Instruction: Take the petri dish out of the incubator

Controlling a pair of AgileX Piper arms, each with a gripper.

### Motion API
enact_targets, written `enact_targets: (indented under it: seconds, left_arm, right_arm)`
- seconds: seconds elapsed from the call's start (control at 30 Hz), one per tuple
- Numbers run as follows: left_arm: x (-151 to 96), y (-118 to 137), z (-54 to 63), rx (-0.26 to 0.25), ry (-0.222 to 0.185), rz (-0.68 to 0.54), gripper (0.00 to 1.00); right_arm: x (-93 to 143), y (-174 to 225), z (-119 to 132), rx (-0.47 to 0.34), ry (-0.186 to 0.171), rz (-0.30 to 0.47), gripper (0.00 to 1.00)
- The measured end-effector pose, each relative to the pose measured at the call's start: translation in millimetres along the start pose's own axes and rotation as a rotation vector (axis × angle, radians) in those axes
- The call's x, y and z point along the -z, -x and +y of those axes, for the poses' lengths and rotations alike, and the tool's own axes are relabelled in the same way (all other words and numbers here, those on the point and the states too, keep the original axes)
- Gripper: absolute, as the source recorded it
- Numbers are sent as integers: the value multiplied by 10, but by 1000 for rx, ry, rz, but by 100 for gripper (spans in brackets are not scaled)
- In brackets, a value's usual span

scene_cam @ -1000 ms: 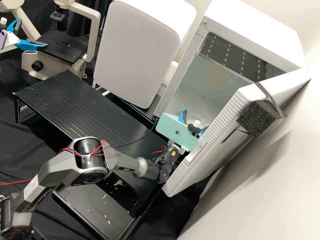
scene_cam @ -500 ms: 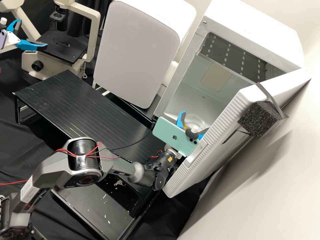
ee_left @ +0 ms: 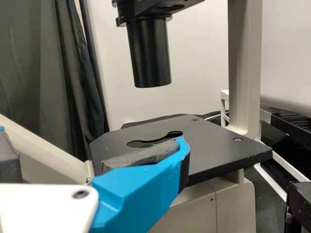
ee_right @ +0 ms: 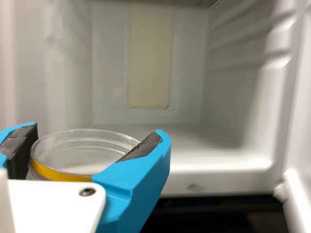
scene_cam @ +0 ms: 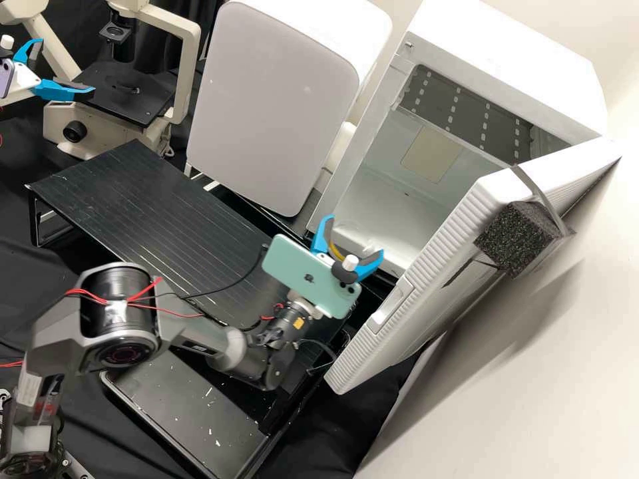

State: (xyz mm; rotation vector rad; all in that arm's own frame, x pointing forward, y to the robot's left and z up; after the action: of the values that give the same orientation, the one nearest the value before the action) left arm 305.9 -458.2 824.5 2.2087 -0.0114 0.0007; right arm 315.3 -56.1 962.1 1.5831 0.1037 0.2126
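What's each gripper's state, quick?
Left gripper: open, empty, by the microscope stage.
Right gripper: closed on the dish, at the mouth of the incubator.

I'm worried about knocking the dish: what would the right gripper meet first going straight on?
Likely the back wall of the incubator, though depth is unclear and its front sill might catch first.

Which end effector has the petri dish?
The right end effector, gripping the yellow-banded dish by the incubator. The left end effector is open and empty by the microscope.
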Motion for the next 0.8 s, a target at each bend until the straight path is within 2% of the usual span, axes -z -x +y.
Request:
enact_targets:
  seconds: [0.13, 0.47, 0.6, 0.8]
  left_arm:
    - [0, 0, 0, 0, 0, 0, 100]
    - [0, 0, 0, 0, 0, 0, 100]
    - [0, 0, 0, 0, 0, 0, 100]
    - [0, 0, 0, 0, 0, 0, 100]
  right_arm:
    - [147, 155, -268, 57, 12, -11, 0]
    - [527, 626, -779, 181, 102, -2, 0]
    - [699, 800, -968, 255, 152, 43, 0]
    - [913, 1044, -1156, 321, 219, 106, 0]
